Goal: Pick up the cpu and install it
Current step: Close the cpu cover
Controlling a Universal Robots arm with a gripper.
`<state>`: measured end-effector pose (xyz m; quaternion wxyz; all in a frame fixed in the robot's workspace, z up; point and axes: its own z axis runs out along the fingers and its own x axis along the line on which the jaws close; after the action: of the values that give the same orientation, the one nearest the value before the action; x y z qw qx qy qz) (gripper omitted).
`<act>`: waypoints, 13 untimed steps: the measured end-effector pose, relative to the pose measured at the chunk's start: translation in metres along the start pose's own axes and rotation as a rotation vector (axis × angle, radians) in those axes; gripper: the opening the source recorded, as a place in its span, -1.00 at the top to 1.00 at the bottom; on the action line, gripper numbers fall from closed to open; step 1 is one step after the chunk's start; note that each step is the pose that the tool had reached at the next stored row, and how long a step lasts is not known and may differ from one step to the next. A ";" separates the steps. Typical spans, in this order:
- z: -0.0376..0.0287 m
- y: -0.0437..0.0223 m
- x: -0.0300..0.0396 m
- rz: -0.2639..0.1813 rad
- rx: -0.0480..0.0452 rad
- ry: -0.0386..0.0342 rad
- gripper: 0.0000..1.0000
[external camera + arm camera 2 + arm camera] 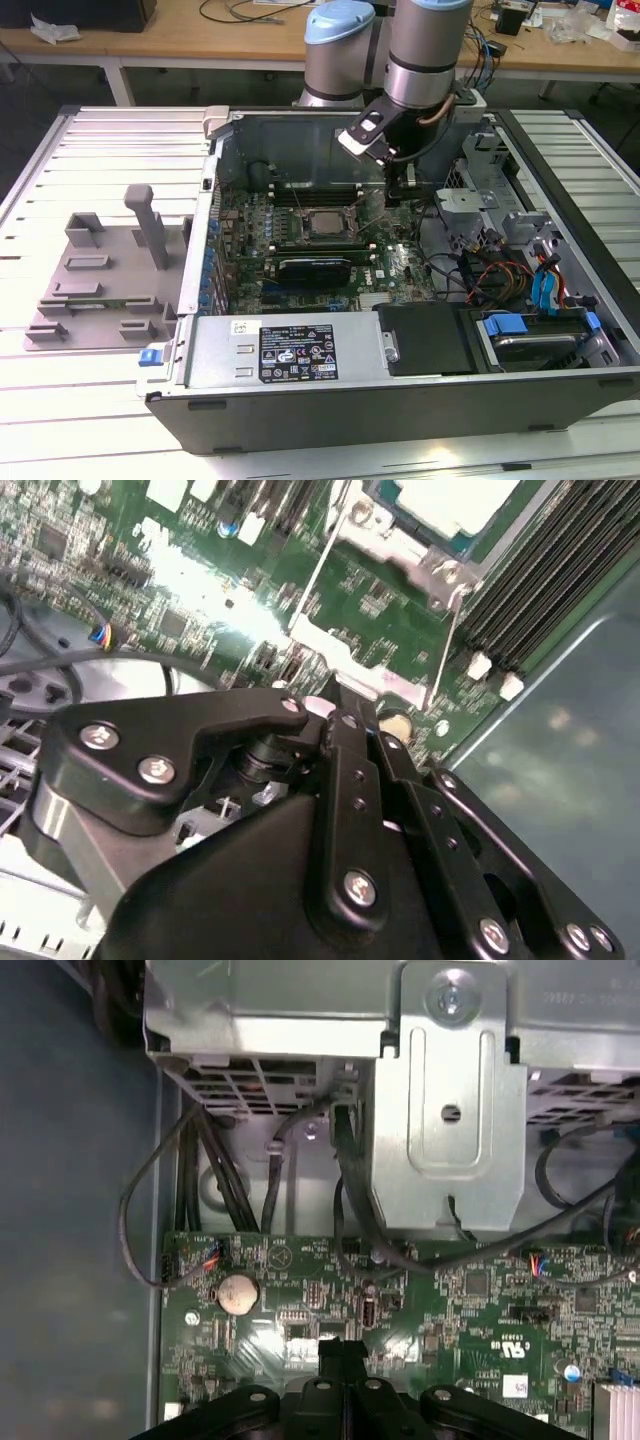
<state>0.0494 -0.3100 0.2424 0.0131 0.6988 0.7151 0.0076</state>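
Black metal-linked gripper (pixel 343 1346), fingers drawn together with nothing visible between them, hangs low over the green motherboard (pixel 480 1300) inside the open grey metal computer case (pixel 400 415). To its left, the small square silver-topped cpu (pixel 325 222) lies in its socket, apart from the gripper. Placement appears done. Whether the thin wire socket lever (pixel 447 645) is latched cannot be told.
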 end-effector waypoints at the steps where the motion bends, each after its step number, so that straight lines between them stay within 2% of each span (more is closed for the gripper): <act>1: -0.0001 -0.0014 0.0000 0.000 -0.0004 -0.0002 0.79; 4: -0.0004 -0.0083 0.0002 0.000 -0.0037 -0.0005 0.79; 7: -0.0007 -0.0208 0.0006 0.000 -0.0129 -0.0008 0.79; 9: -0.0009 -0.0255 0.0009 0.000 -0.0160 -0.0008 0.79; 13: -0.0015 -0.0482 0.0027 0.000 -0.0273 -0.0010 0.79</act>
<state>0.0012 -0.3084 0.2425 0.0230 0.6986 0.7149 0.0170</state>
